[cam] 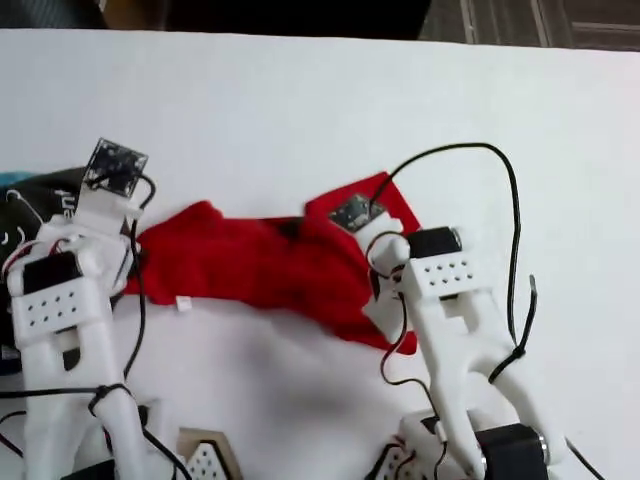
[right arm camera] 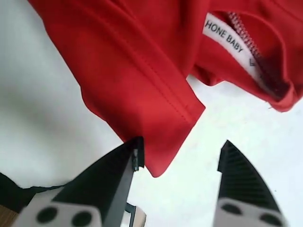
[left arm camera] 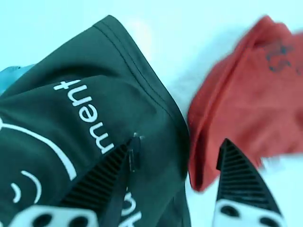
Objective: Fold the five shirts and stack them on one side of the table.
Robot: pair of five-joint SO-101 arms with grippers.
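A: Where does the red shirt (cam: pixel 260 265) lie?
B: It is spread crumpled across the white table (cam: pixel 300 90), not yet folded. A black shirt (cam: pixel 40 192) with white print lies just beside one end of it, and in the left wrist view their edges nearly touch. A strip of teal cloth (left arm camera: pixel 9 78) shows at the side of the black shirt away from the red shirt.

A: What is the state of each claw?
B: The left gripper (left arm camera: pixel 180 142) has its jaws parted and holds nothing. It is poised over the line where the black shirt meets the red shirt. The right gripper (right arm camera: pixel 182 143) is likewise parted and empty. It straddles a hemmed corner (right arm camera: pixel 156 161) at the red shirt's opposite end, with the neck label (right arm camera: pixel 227 28) close by.

A: How should the fabric be expected to handle?
B: It is judged light, soft and limp: a thin knit that sags, drags and bunches rather than holding a crease, and probably slides easily on the smooth tabletop. It is not fragile, though a pinch on a single layer may slip.

A: Where is the best place to take hold?
B: At stitched hems and corners, where doubled cloth gives a firmer bite. The right claw should take the corner beneath it and the left claw the red shirt's nearest edge, taking care not to catch the black shirt alongside
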